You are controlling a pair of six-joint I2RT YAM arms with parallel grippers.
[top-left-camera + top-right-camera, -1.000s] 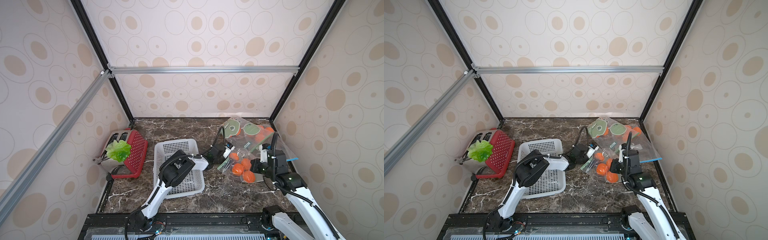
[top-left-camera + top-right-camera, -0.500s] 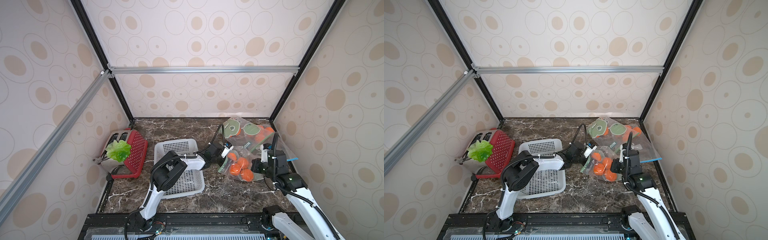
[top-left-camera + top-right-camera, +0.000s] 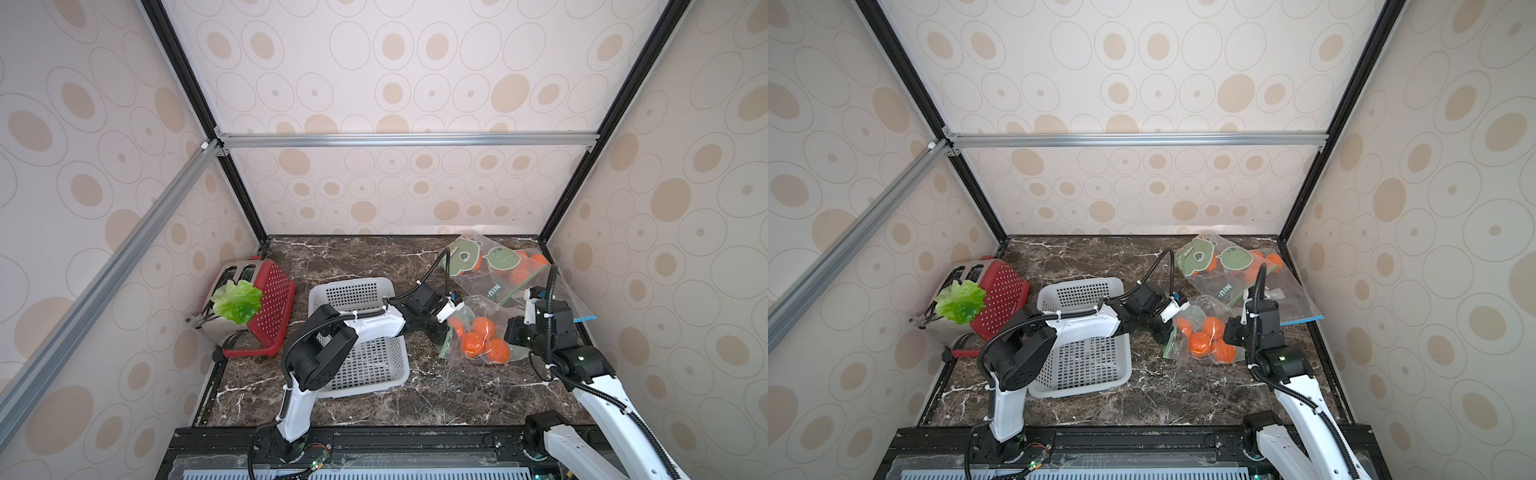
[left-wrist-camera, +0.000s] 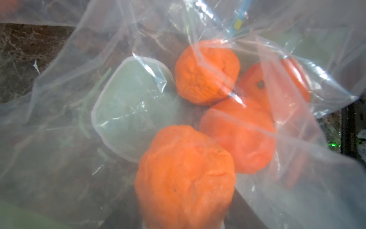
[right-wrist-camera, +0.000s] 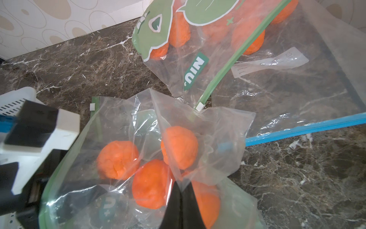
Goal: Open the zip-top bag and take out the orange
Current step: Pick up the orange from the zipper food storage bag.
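A clear zip-top bag with green print lies right of centre on the marble in both top views, its mouth towards my left arm. Several oranges lie inside. My left gripper reaches into the mouth. One orange fills the space between its jaws, which press on its sides. Other oranges lie further in. My right gripper is shut, pinching the bag's film at the far end.
A second printed bag of oranges and a large clear bag with a blue zip lie at the back right. A white basket stands under my left arm. A red toaster with lettuce is at the left.
My left arm's elbow has swung left over the basket while its gripper stayed in the bag's mouth, and its jaws have narrowed. The right arm has not moved.
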